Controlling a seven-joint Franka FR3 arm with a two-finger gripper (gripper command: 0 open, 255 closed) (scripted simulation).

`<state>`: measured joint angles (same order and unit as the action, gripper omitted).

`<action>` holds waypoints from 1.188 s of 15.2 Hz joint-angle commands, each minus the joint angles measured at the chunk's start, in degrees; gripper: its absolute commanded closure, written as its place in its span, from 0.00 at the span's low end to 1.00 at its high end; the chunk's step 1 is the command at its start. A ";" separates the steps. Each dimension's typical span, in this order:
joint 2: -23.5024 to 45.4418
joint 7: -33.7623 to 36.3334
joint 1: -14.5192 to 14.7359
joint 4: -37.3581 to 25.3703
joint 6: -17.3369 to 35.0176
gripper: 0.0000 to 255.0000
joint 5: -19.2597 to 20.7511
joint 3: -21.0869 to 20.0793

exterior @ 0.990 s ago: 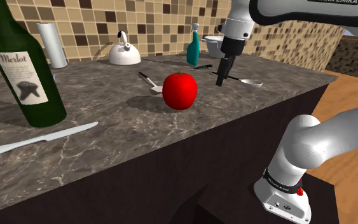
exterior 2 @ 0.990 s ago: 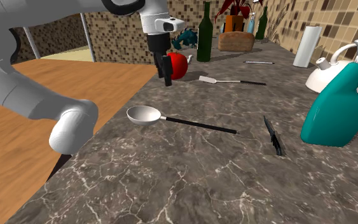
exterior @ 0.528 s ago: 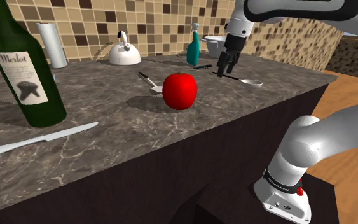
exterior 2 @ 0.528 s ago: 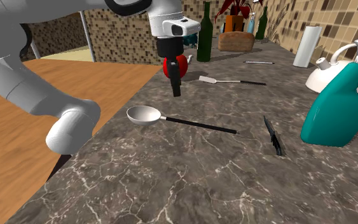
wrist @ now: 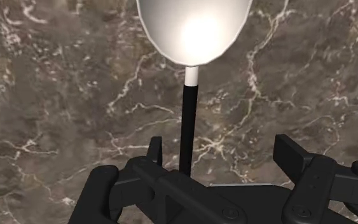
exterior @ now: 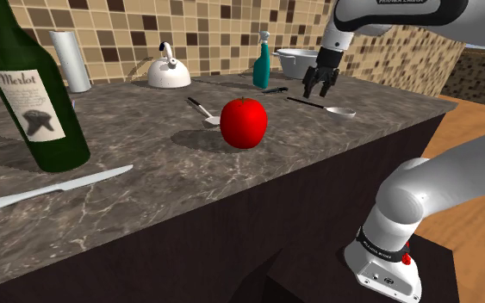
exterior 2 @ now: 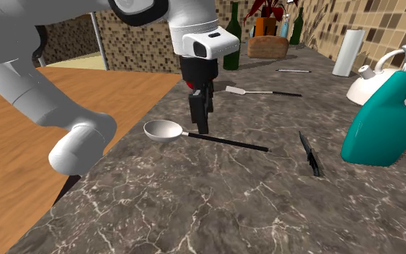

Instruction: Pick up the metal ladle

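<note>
Your arm reaches out over the table (exterior 2: 194, 206), wrist pointing down. Gripper (exterior 2: 200, 121) hangs open, fingers either side of the ladle (exterior 2: 164, 130) handle w/o touching it. Ladle lies flat nr table edge.

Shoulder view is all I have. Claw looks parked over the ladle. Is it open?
Observer: Yes. In the wrist view the claw is open, with its fingers standing well apart.
Operator: Handle lined up between them?
Observer: Between them, yes, but off-centre. The ladle handle runs much nearer one finger than the other and touches neither.
</note>
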<state>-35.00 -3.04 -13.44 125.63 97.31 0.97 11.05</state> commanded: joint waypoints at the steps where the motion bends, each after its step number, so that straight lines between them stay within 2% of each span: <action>1: 1.02 0.49 -1.09 -1.02 0.08 0.00 0.12 1.34; 8: 0.04 0.19 -1.38 5.55 5.66 0.00 0.46 1.67; 10: 0.04 0.19 -1.39 5.55 5.66 0.00 0.46 1.67; 11: -0.02 0.22 -1.39 5.68 5.72 1.00 0.46 1.65; 18: -0.07 0.21 -1.40 5.69 5.68 1.00 0.47 1.65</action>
<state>-35.15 -2.82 -14.88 131.22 103.03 1.49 12.73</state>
